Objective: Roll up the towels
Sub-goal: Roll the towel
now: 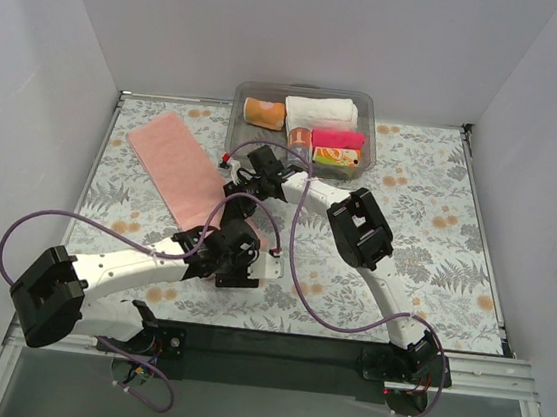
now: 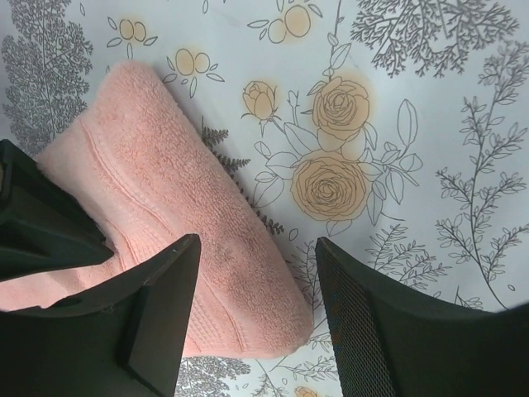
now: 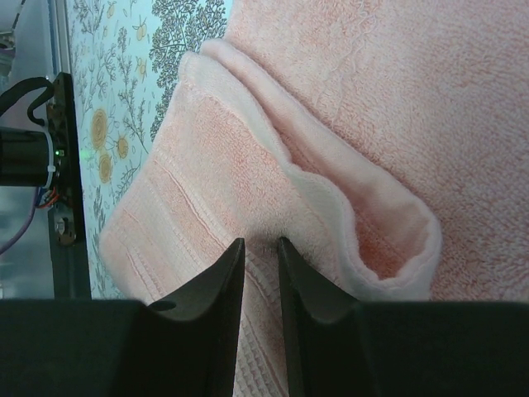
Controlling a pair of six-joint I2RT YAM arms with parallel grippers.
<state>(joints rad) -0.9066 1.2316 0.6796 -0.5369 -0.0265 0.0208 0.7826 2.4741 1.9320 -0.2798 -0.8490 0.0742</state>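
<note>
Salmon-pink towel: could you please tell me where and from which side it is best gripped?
Grip the salmon-pink towel at its folded-over end, coming from above: that doubled lip stands up, while the rest lies flat on the table.

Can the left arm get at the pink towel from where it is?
Probably yes: the left pincer stands open right over one end of the pink towel, with nothing lying between them.
</note>
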